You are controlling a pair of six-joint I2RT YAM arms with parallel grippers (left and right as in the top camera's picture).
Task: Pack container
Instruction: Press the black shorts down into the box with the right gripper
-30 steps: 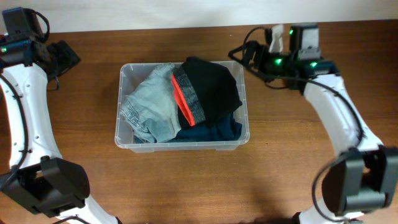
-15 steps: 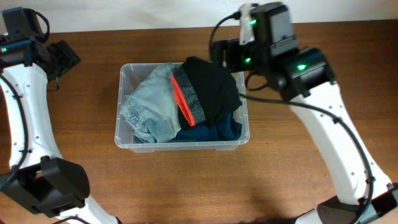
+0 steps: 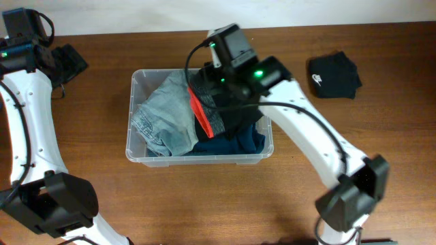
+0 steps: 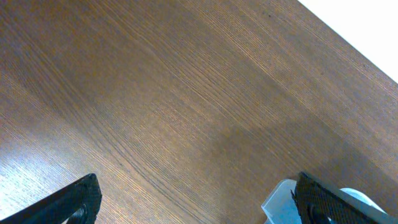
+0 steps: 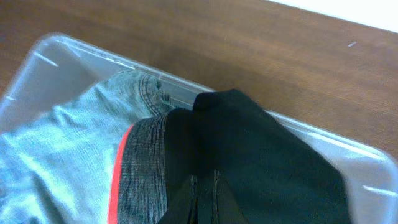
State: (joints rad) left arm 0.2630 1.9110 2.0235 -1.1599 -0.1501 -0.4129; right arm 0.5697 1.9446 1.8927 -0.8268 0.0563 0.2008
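Note:
The clear plastic container (image 3: 130, 116) sits mid-table, holding light blue jeans (image 3: 163, 112), a black garment (image 3: 240, 109) with a grey and red band (image 3: 202, 114), and a dark teal garment (image 3: 235, 144) beneath. In the right wrist view my right gripper (image 5: 204, 182) is shut, fingertips pressed together with nothing visible between them, right over the black garment (image 5: 261, 155) inside the container (image 5: 43, 46). My left gripper (image 4: 196, 202) hangs open over bare wood, left of the container and far from it (image 3: 71, 61).
A folded black garment with a white logo (image 3: 334, 75) lies on the table at the back right. A pale bluish corner (image 4: 280, 202) shows by the left gripper's right finger. The wooden table (image 3: 204, 197) extends in front of the container.
My right arm swung from the back right to over the container, and its gripper went from open to shut. The folded black garment at the right is uncovered now. The left arm stayed still.

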